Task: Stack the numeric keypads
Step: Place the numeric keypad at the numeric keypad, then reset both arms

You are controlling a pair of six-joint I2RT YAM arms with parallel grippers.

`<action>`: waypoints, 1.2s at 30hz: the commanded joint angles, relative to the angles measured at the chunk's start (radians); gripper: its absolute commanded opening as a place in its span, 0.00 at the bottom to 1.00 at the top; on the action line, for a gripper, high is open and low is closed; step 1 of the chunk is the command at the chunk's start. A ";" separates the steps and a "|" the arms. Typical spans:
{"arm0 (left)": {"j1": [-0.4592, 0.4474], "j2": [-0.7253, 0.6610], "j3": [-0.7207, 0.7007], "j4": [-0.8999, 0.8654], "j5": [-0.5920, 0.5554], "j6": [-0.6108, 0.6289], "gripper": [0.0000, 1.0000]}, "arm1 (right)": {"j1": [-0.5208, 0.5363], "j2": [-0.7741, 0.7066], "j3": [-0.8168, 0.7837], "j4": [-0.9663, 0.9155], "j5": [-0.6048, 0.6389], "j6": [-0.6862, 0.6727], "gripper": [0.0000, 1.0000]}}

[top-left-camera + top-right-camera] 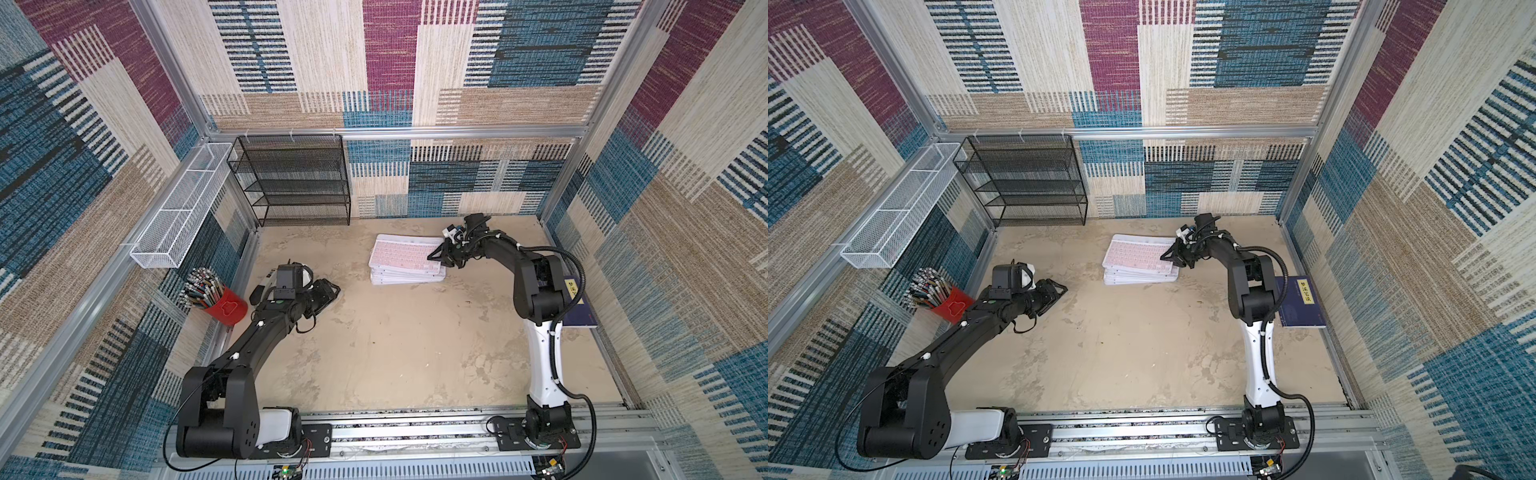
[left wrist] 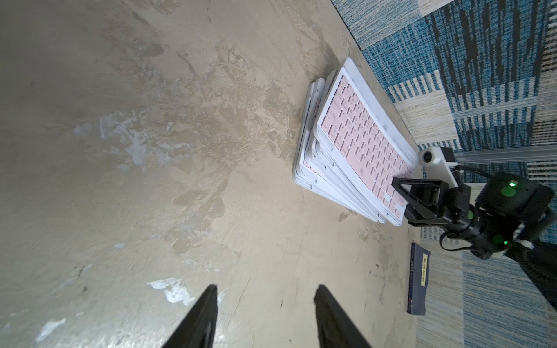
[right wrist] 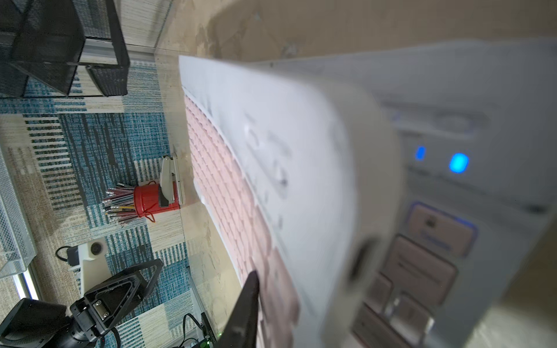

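At about 1 o'clock from bench [image 1: 395,357] centre sat the keypad stack [image 1: 409,278]. The top pink keypad [image 1: 404,254] lay on it skewed, not squared to the ones below. No loose keypads showed anywhere else on the bench.

My read: last placement, at the release point. The right pincer [image 1: 434,256] was at the top keypad's 3 o'clock end, with one finger [image 2: 422,181] over the end keys. I couldn't make out the other finger, so I couldn't tell whether it was clamped or had let go.

The left pincer [image 2: 265,290] sat at 9 o'clock, well apart from the stack, jaws moderately apart and empty.

Next move, as I judged it: open fully and back out toward 3 o'clock without dragging the top keypad. Then maybe nudge it square.
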 commanded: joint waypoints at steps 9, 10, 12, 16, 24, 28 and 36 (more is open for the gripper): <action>0.000 -0.006 0.012 -0.019 -0.022 -0.008 0.55 | -0.012 -0.066 -0.019 -0.067 0.178 0.017 0.48; 0.000 -0.007 0.011 -0.021 -0.024 -0.009 0.55 | -0.013 -0.070 -0.018 -0.076 0.186 0.016 0.49; 0.000 -0.008 0.011 -0.020 -0.026 -0.009 0.55 | -0.013 -0.085 -0.028 -0.079 0.204 0.016 0.49; 0.000 -0.013 0.011 -0.023 -0.027 -0.009 0.55 | -0.017 -0.112 -0.037 -0.092 0.264 0.013 0.50; -0.054 -0.069 0.003 -0.070 -0.244 0.037 0.61 | -0.017 -0.285 -0.187 0.040 0.358 0.034 0.49; -0.190 -0.177 -0.062 -0.026 -0.599 0.161 0.65 | -0.009 -0.549 -0.443 0.228 0.438 0.027 0.49; -0.277 -0.390 -0.374 0.457 -0.901 0.552 1.00 | 0.097 -1.009 -0.907 0.598 0.598 -0.063 0.99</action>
